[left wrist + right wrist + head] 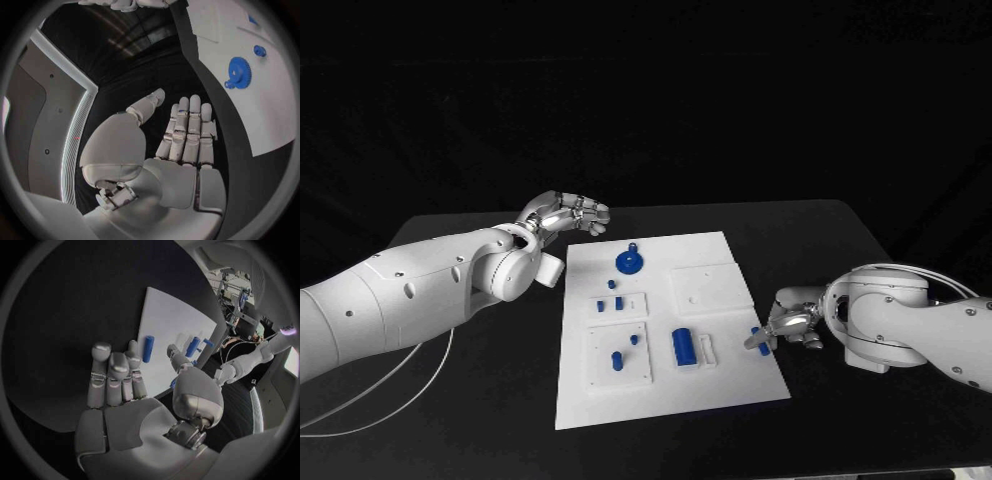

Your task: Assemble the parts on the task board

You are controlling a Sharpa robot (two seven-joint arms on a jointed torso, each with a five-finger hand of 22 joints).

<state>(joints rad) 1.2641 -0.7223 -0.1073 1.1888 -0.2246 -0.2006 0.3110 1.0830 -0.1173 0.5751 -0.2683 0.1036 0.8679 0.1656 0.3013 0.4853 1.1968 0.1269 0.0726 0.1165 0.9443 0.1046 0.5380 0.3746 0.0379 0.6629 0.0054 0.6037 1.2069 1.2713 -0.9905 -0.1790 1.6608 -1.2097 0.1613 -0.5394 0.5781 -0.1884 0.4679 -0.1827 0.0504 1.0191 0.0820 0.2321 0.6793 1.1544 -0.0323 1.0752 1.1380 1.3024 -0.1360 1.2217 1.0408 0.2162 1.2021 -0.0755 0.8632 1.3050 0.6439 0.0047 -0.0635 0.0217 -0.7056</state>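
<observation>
The right robot hand (pixel 788 326), fingers apart and holding nothing, is hovering just beside a small blue plastic peg (pixel 756 339) lying at the white rectangular task board's (pixel 733 375) right edge.

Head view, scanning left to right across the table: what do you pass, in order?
Left robot hand → blue gear on the task board → blue cylinder → right robot hand, at the board's right edge.

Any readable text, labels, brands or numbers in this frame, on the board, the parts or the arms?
None. The task board and its blue parts, such as the blue gear, carry no print that can be read. Left hand and right hand show no markings.
</observation>
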